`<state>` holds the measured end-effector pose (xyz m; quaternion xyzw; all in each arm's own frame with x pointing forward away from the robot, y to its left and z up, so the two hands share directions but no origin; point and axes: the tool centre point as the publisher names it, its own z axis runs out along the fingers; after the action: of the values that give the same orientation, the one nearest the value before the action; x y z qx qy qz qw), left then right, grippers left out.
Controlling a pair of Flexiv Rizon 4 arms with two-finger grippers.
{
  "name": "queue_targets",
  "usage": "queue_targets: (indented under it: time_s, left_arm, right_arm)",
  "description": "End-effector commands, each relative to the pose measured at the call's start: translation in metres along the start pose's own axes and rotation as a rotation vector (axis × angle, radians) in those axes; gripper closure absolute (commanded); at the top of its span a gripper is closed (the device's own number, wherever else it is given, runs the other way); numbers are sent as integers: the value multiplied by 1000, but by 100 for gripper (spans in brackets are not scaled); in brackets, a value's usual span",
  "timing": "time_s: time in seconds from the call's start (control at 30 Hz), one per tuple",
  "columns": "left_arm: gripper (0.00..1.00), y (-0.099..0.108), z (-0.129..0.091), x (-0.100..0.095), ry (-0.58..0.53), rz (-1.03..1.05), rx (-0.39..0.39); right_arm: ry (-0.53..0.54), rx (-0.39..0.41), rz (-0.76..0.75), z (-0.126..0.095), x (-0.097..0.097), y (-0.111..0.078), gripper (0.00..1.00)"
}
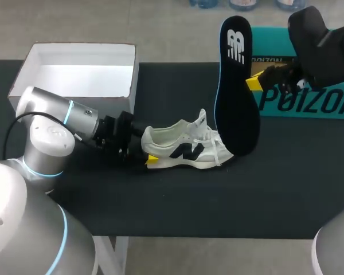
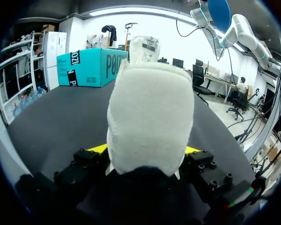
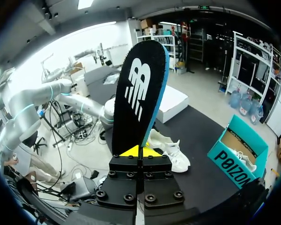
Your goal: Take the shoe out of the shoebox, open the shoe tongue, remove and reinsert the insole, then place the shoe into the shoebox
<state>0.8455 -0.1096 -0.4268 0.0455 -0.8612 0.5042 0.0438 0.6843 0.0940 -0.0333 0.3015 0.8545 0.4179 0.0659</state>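
Surface: black matte table; everything of the task sits on or over it.
Rear left: white shoebox, open top, white inside, at the table's back edge. The right wrist view shows it beyond the shoe.
Rear right: teal box at the back edge, partly behind my right arm. In the right wrist view it is open, with a second pale shoe lying inside.
Shoe: white with a black side logo, on its sole near the table's middle, heel toward my left arm, toe toward the right. Tongue stands up and laces are loose. Well apart from both boxes.
Left gripper: low at the shoe's heel. In the left wrist view its yellow tips flank the heel on both sides, clamped onto it.
Insole: black top with a white logo and blue edge, out of the shoe, held in the air over the toe, its far end just beside the toe box.
Right gripper: fingers pressed together on the insole's edge; the right wrist view shows the yellow tips pinching the long side of the insole, about midway along.
Left arm: visible in the right wrist view, reaching to the shoe.
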Motion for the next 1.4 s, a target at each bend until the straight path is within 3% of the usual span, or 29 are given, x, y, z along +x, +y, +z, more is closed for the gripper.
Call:
queue_targets:
  time_s: [0.03, 0.23, 0.33, 0.9, 1.17, 1.27, 1.33, 1.4]
  left_arm:
    - [0, 2, 0, 1, 3, -33, -38]
    - [0, 5, -7, 4, -18, -61, -93]
    - [0, 4, -12, 4, -41, -73, -160]
    - [0, -40, -29, 5, -18, -28, -539]
    - [0, -54, -36, 11, 19, -55, -654]
    - [0, -61, -36, 16, 4, -155, -803]
    - [0, -68, -39, 21, -9, -139, -821]
    - [0, -73, -42, 25, -30, -146, -891]
  right_arm:
    - [3, 6, 1, 4, -2, 4, 100]
    - [3, 6, 1, 4, -2, 4, 100]
    - [3, 6, 1, 4, -2, 4, 100]
    - [3, 6, 1, 4, -2, 4, 100]
    - [3, 6, 1, 4, -2, 4, 100]
    - [3, 6, 1, 4, -2, 4, 100]
    - [3, 6, 1, 4, -2, 4, 100]
    - [3, 6, 1, 4, -2, 4, 100]
